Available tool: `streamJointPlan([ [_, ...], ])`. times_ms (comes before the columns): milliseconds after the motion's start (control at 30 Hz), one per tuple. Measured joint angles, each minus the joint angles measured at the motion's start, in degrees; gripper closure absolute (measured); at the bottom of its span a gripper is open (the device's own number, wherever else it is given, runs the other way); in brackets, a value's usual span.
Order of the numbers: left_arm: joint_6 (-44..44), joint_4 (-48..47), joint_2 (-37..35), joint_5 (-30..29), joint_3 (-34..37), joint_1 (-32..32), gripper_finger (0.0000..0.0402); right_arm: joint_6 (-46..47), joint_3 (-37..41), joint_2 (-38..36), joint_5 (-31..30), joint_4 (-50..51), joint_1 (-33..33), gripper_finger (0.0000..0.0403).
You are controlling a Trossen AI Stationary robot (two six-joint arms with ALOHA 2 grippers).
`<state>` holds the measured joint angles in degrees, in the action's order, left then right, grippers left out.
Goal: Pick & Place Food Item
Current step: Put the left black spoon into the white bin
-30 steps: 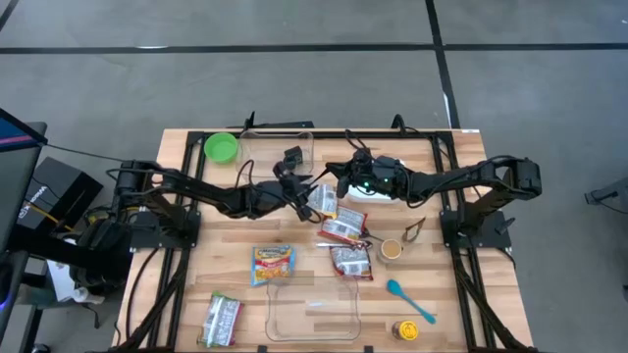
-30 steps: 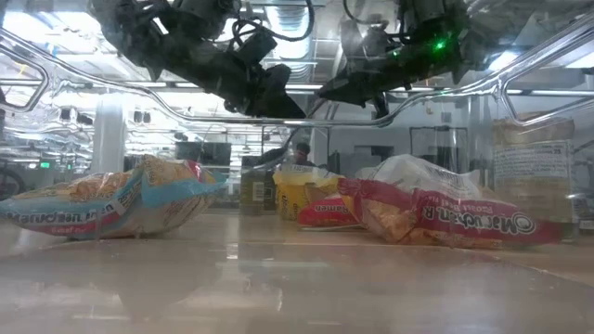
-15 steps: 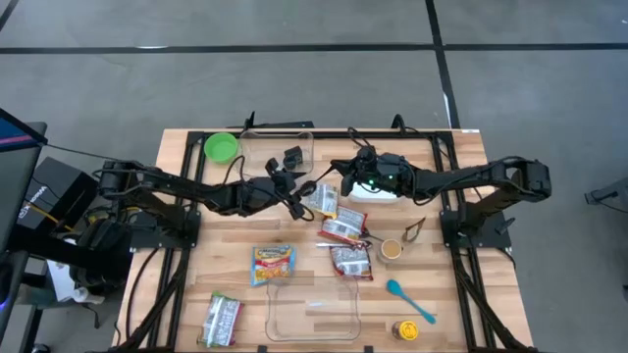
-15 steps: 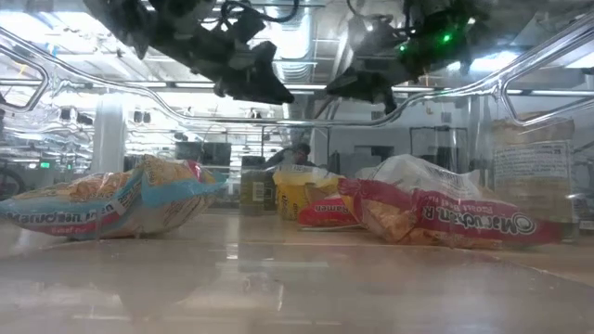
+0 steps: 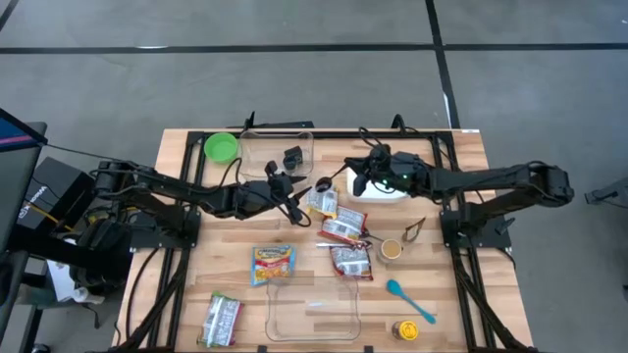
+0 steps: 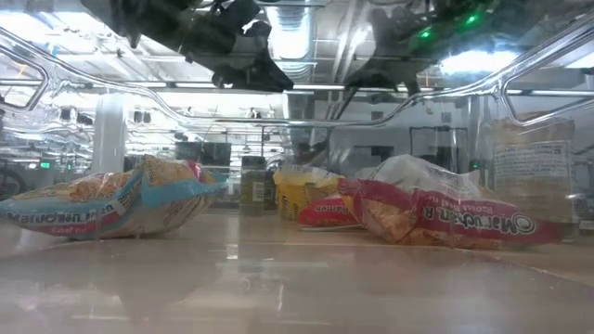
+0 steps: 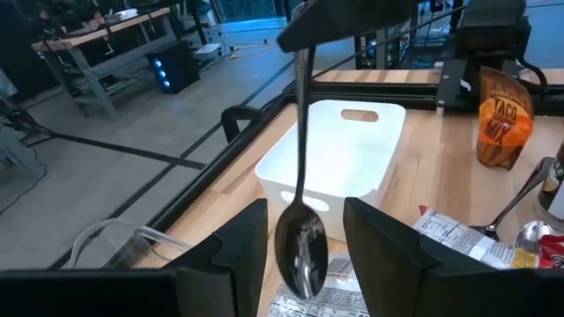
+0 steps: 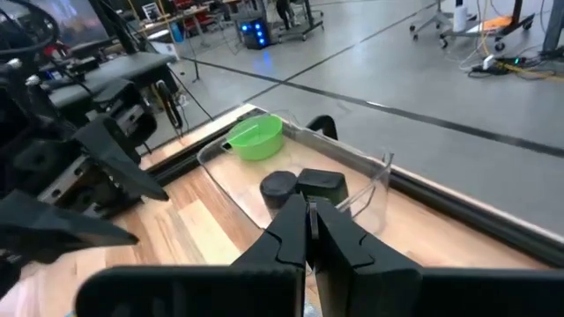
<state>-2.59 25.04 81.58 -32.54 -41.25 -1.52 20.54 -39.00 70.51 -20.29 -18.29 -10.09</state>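
My right gripper [image 5: 347,174] is above the table's far middle, over a white basket [image 5: 383,190], and is shut on a metal spoon [image 5: 327,180]. The spoon's bowl [image 7: 301,251] reaches toward my left gripper [image 5: 292,192], which is open and empty; in the left wrist view its fingers [image 7: 236,255] stand either side of the bowl without touching it. Several ramen packets lie flat on the table, the nearest [image 5: 323,202] just below both grippers, others at the middle [image 5: 343,228] and near left [image 5: 273,263]. My right gripper pinches the spoon's thin handle [image 8: 307,214] between its two shut fingers, at the end away from the bowl. The spoon is lifted clear of the table, its bowl [image 5: 321,183] away from the fingers, toward the table's left.
A clear bin [image 5: 278,145] holding dark objects and a green bowl [image 5: 221,147] stand at the far edge. Another clear bin [image 5: 312,310] stands at the near edge. A cup [image 5: 392,249], a blue spoon [image 5: 409,300] and a yellow jar [image 5: 405,330] lie at the near right.
The two grippers have drawn apart. My left gripper has stayed over about the same spot, my right gripper has gone toward the right and far edges with the spoon. Both have risen in the low view.
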Motion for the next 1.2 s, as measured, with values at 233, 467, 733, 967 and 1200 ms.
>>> streamJointPlan([
  [233,-0.1,0.0,0.0,0.0,0.0,0.0,0.0258,-2.0,0.0,-3.8,-1.0,2.1,0.0,0.0403],
  [467,-0.1,0.0,0.0,0.0,0.0,0.0,0.0258,-3.0,0.0,-9.7,-1.5,9.9,-1.8,0.0403],
  [733,-0.1,0.0,0.1,0.0,0.0,0.0,0.0258,-1.6,0.0,-16.9,-6.1,21.4,-2.9,0.0401],
  [967,-0.1,0.0,0.1,0.0,0.0,0.0,0.0261,-0.8,0.0,-22.1,-8.8,28.2,-3.3,0.0401],
  [1200,-0.1,0.0,0.1,0.0,0.0,0.0,0.0262,2.0,0.0,-23.5,-11.1,34.4,-4.7,0.0401],
])
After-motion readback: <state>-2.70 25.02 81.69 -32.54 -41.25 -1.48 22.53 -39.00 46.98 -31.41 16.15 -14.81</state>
